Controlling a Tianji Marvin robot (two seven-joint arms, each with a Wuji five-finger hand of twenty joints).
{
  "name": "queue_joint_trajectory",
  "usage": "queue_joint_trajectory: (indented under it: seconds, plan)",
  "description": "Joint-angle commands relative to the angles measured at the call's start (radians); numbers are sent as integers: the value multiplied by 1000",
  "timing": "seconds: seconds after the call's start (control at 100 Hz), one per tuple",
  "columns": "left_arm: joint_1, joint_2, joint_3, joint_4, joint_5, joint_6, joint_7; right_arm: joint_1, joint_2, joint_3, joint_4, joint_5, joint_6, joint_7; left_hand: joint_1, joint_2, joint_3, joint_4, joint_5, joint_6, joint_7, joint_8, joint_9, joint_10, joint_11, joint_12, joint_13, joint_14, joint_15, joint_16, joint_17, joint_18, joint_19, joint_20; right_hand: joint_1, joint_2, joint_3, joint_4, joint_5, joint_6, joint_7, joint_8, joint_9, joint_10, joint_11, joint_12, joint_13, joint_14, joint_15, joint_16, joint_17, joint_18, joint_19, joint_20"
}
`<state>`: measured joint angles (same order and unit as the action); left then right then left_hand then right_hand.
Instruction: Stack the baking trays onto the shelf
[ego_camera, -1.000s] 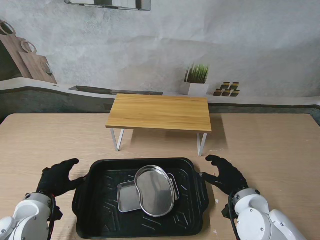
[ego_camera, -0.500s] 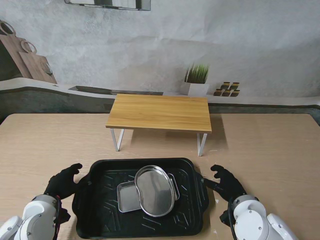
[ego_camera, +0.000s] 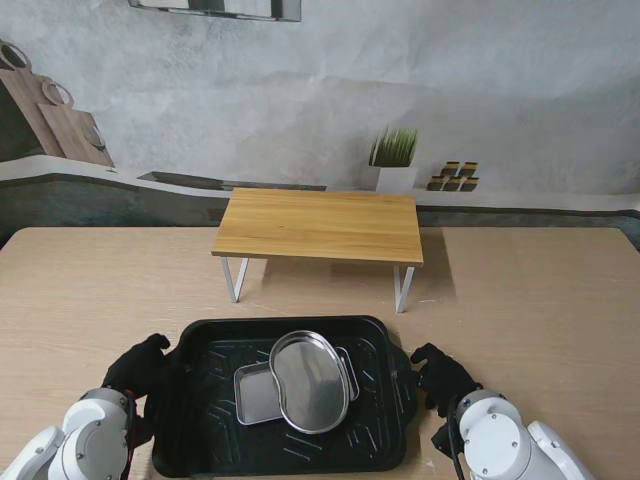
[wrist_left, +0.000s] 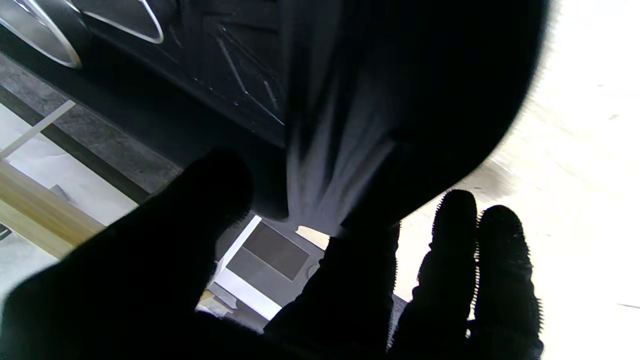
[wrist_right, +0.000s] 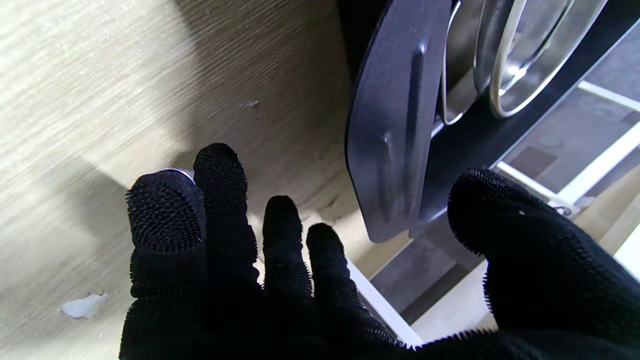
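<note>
A large black baking tray (ego_camera: 282, 326) lies on the wooden table close to me. Inside it sit a rectangular metal tray (ego_camera: 254, 397) and, partly over it, an oval metal tray (ego_camera: 312, 382). The shelf (ego_camera: 320, 222), a low wooden board on white legs, stands just beyond. My left hand (ego_camera: 143, 364) is at the tray's left handle (wrist_left: 350, 150), thumb (wrist_left: 200, 200) on one side and fingers on the other; contact is unclear. My right hand (ego_camera: 440, 376) is open, with the right handle (wrist_right: 390, 130) between its spread thumb (wrist_right: 525, 240) and fingers, a gap still showing.
A potted grass plant (ego_camera: 393, 160) and small dark blocks (ego_camera: 455, 178) stand on the ledge behind the shelf. Wooden cutting boards (ego_camera: 60, 115) lean at the back left. A small white chip (wrist_right: 82, 306) lies on the table by my right hand.
Both hands have drawn nearer to me and inward, from beside the tray's far corners to its side handles. The trays have not moved.
</note>
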<state>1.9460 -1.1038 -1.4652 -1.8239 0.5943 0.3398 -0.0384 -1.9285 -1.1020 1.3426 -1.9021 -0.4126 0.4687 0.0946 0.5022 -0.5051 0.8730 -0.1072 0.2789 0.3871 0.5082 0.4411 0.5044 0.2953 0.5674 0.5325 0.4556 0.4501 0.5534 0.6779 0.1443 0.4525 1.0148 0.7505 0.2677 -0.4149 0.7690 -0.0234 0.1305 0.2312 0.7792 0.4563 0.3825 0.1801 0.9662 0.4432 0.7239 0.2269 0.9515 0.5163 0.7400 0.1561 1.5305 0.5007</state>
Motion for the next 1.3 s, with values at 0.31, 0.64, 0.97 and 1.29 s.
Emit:
queue_joint_trajectory:
  seconds: [0.31,0.64,0.97,1.29]
  plan:
    - [10,-8,25,-6,-19,38,-6,32,-5,-49,36,-7,7,15,76,-4,89,-7,-15,108,179,119,230,-34,216,138,248,73,221,110,184,122,270,106,87,-157,230,-29,72,-6,121,61,135,-24,151,63,262,37,155,4,221,-130,151,-75]
    - [-2,-13,51,-7,-31,45,17,79,-6,-91,57,-8,8,10,451,-57,-50,-72,31,131,315,170,537,-130,292,287,495,76,402,150,411,196,439,163,537,-334,401,-199,403,-126,285,-36,478,-39,252,-12,582,-73,347,-16,441,-263,359,-15]
    - [18,-12,19,-56,-70,0,-2,80,-8,-56,-12,116,53,47,458,-29,-11,-63,76,123,346,151,581,-87,362,291,586,72,483,176,498,222,490,161,584,-323,491,-239,718,-228,268,-68,553,37,142,22,585,-96,527,149,476,-418,497,122]
    - [5,-6,11,-79,-70,0,-36,91,0,-31,-51,144,117,94,459,-5,-10,-54,85,110,358,131,579,-62,387,329,597,67,534,214,510,218,514,163,587,-307,489,-242,731,-209,250,-51,553,51,136,37,586,-121,586,199,489,-468,540,180]
